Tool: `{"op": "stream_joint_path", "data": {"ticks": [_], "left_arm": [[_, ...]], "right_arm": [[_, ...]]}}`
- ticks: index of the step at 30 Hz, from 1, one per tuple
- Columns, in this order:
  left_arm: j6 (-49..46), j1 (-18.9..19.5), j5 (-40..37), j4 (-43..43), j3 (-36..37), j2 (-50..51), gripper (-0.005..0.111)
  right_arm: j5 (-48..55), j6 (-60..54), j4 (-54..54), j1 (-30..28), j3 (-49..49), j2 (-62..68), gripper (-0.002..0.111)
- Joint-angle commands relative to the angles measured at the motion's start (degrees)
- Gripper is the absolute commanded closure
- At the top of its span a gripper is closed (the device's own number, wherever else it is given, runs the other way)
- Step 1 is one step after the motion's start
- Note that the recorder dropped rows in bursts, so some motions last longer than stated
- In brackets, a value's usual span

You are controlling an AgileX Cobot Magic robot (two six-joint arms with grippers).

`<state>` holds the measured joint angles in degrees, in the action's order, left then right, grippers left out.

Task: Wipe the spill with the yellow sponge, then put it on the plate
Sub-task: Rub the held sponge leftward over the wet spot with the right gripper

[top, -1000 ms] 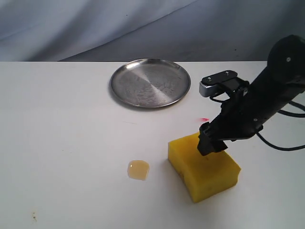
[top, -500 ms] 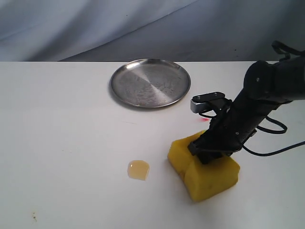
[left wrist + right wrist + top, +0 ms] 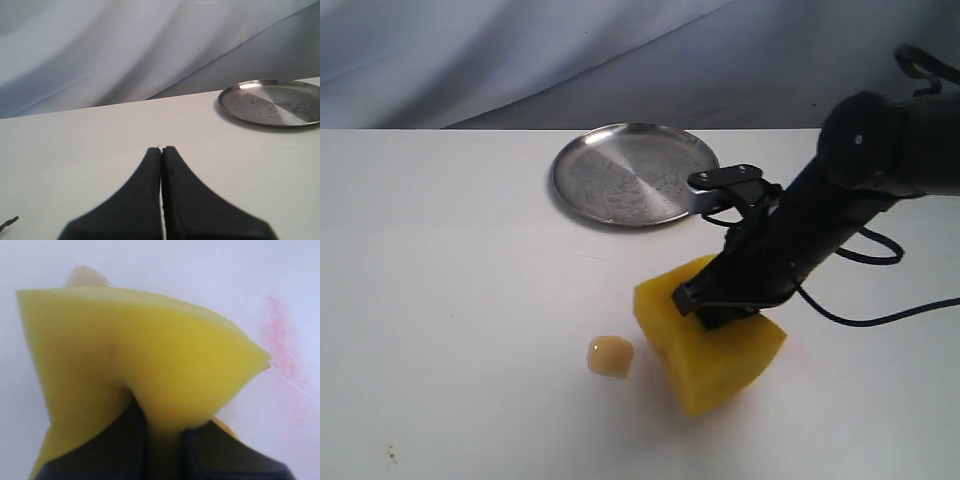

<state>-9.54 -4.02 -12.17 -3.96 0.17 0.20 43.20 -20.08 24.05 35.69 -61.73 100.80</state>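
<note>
The yellow sponge (image 3: 705, 345) is pinched and squashed in my right gripper (image 3: 712, 303), tilted, with one corner close to the table. In the right wrist view the sponge (image 3: 140, 350) fills the middle, folded between the two black fingers (image 3: 125, 440). The spill (image 3: 610, 356) is a small amber puddle just left of the sponge, a short gap away; its edge (image 3: 86, 275) peeks over the sponge's far side. The silvery plate (image 3: 636, 172) lies behind, at the back centre. My left gripper (image 3: 162, 150) is shut on nothing, away from the action, with the plate (image 3: 272, 101) ahead of it.
A faint pink-red smear (image 3: 280, 335) marks the white table (image 3: 450, 260) beside the sponge. A grey cloth backdrop (image 3: 520, 55) hangs behind the table. A black cable (image 3: 880, 315) trails from the right arm.
My right gripper closed on the sponge, squeezed it, and has carried it left toward the spill, tilting it. The spill and plate have not moved.
</note>
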Motion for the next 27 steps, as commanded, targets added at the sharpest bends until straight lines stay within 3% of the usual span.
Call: {"op": "stream_joint_path", "data": {"ticks": [1,8,15,19,22,27], "left_arm": [[0.39,0.06,0.40,0.02,-0.17,-0.20,0.107],[0.39,0.06,0.40,0.02,-0.17,-0.20,0.107],[0.39,0.06,0.40,0.02,-0.17,-0.20,0.107],[0.39,0.06,0.40,0.02,-0.17,-0.20,0.107],[0.39,0.06,0.40,0.02,-0.17,-0.20,0.107],[0.39,0.06,0.40,0.02,-0.17,-0.20,0.107]], "right_arm": [[0.78,3.76,1.01,7.40,-5.96,0.94,0.108],[3.24,8.69,1.01,16.09,-20.38,10.93,0.108],[11.31,14.86,-4.34,17.61,-32.75,23.26,0.108],[13.19,21.11,-14.89,17.61,-33.33,25.82,0.108],[16.03,30.46,-33.31,16.96,-31.15,25.52,0.108],[15.91,32.08,-39.44,9.61,-20.80,21.98,0.108]]}}
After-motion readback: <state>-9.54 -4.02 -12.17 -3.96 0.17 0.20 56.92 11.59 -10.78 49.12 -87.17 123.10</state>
